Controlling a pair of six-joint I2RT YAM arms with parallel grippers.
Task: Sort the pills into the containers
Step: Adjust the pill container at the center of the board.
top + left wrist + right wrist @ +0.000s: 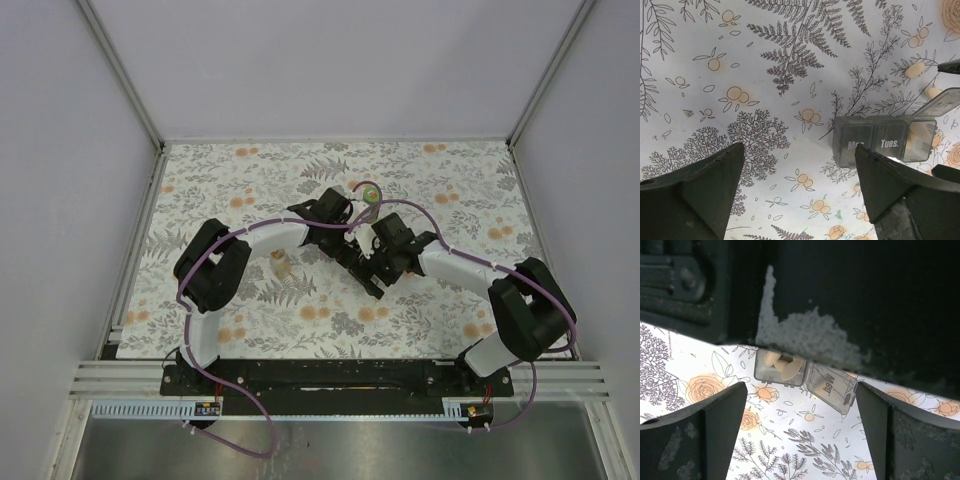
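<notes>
Both claws are spread, nothing pinched: left gripper point(799, 155), right gripper point(801, 390). The pill box point(880, 142) is seen on the table point(765, 65) just ahead (open, pills point(781, 365) inside). With the arms so crowded, it could be knocked and pills spilled.

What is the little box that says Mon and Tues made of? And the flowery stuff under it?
The box looks like smoky clear plastic: it is glossy, and the pills show through its wall. The flowery cover looks like a smooth printed sheet, maybe vinyl or paper. It lies flat, but I can't tell which.
</notes>
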